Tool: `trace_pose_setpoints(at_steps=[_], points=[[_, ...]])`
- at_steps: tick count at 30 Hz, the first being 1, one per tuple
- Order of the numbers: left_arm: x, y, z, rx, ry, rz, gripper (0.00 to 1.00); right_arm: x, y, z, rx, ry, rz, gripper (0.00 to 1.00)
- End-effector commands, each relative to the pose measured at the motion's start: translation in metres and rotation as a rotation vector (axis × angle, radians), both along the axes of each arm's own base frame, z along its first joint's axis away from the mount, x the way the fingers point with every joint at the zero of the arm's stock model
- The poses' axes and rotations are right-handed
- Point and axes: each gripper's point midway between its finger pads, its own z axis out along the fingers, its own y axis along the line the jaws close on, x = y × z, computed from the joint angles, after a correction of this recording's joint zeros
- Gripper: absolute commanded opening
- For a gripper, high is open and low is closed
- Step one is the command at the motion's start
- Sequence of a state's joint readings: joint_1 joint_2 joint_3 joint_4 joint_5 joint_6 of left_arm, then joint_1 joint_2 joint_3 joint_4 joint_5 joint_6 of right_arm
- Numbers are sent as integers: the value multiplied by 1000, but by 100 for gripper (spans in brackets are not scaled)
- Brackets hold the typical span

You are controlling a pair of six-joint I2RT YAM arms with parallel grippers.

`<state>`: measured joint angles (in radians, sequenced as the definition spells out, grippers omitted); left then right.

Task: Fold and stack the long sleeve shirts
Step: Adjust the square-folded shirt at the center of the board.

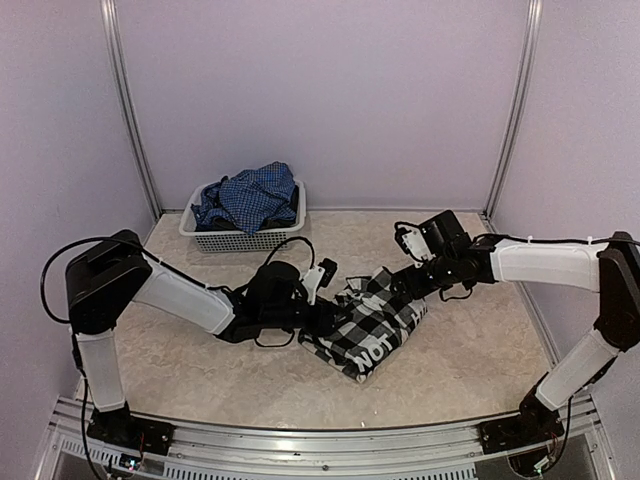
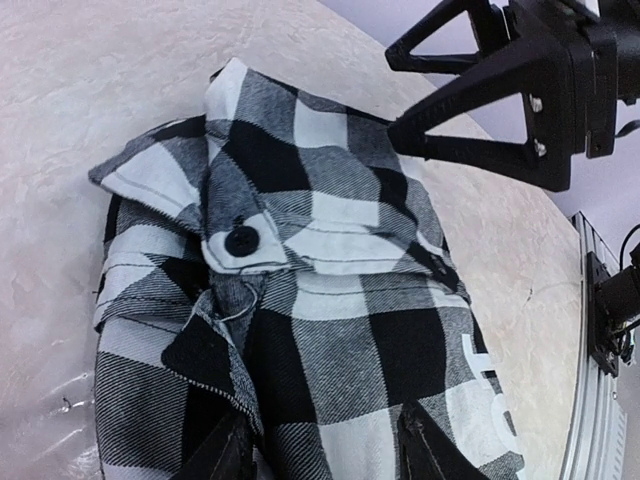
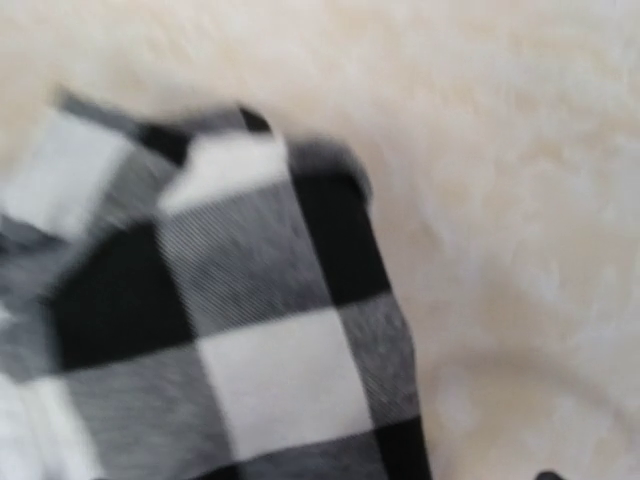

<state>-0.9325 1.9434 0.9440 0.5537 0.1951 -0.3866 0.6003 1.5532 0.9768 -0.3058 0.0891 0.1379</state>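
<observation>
Left gripper [image 1: 325,312] straddles the black-and-white checked shirt [image 1: 368,326] at nine o'clock, grip unclear; right gripper [image 2: 392,92] gapes at two o'clock, seemingly poised to fold.

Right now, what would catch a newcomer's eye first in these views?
The crumpled black-and-white checked shirt in the middle of the table, with the left gripper at one end and the open right gripper at the opposite edge. Then the blue shirt heaped in a white basket at the back left.
</observation>
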Motion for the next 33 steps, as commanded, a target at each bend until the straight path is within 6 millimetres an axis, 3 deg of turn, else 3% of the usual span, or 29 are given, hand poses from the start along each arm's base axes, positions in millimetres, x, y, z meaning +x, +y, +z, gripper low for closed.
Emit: trace_pose_setpoints(at_steps=[1,7,14,24,33], points=[[-2,-9,25,-16,-97,-34,45,-6,22,32,120,-11,41,88],[-17,-12,29,-85,-90,-98,45,-18,39,20,156,30,79,87],[3,-6,14,-107,8,-16,45,-34,60,-18,226,126,133,82],[28,5,-1,-149,151,63,41,-42,42,-72,111,203,88,67],[30,-3,-5,-141,161,30,23,-51,31,-89,74,225,70,62]])
